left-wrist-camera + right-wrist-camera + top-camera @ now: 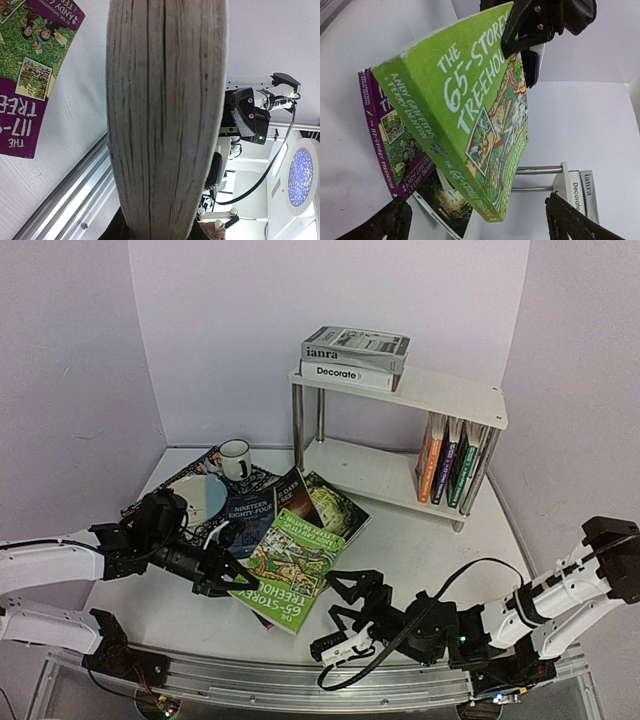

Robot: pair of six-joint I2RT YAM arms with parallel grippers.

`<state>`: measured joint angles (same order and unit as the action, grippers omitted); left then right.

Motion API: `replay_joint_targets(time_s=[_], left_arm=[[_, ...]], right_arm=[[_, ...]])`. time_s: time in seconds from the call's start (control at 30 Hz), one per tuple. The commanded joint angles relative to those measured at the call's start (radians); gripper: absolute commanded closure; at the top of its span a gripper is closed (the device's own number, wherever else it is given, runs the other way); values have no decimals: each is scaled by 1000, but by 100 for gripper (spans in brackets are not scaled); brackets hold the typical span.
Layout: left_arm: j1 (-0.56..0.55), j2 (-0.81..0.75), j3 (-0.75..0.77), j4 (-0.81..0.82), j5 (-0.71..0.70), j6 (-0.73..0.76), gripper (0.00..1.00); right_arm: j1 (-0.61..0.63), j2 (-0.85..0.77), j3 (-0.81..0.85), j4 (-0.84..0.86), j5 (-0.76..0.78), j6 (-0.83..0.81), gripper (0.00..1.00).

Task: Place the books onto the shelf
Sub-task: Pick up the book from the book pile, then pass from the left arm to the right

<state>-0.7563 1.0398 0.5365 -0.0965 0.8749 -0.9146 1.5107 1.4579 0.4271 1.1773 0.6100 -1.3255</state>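
- Right gripper [338, 602], jaws spread wide and empty, hovers just beside green Treehouse book [290, 565].
- Left gripper [232, 578] clamps that book's opposite edge.
- Shelf [450, 395] stands beyond the book.

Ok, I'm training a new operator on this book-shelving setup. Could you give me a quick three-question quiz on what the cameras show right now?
1. True or false: the left gripper is shut on the green 65-Storey Treehouse book.
2. Pick one: the two books on the top board of the shelf are A) standing upright, B) stacked flat, C) lying open.
3. Fill in the blank: the right gripper, close to the near end of the green book, is ___ and holds nothing.

Key: 1 true; 2 B; 3 open.
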Motion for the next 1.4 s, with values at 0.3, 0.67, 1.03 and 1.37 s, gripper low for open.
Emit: replay_joint_targets(time_s=[0.3,0.67,1.03,1.37], left_arm=[[-3,-98,37,140,156,16,100],[-87,-105,18,141,161,38,100],[-98,-108,-2,133,162,55,100],[-97,-108,6,103,127,72,58]], right_arm=[[-5,114,83,271,-55,-330,18],[-61,109,85,323,-99,-375,25],[-67,134,68,426,-131,-426,52],[-67,109,86,432,-136,-342,92]])
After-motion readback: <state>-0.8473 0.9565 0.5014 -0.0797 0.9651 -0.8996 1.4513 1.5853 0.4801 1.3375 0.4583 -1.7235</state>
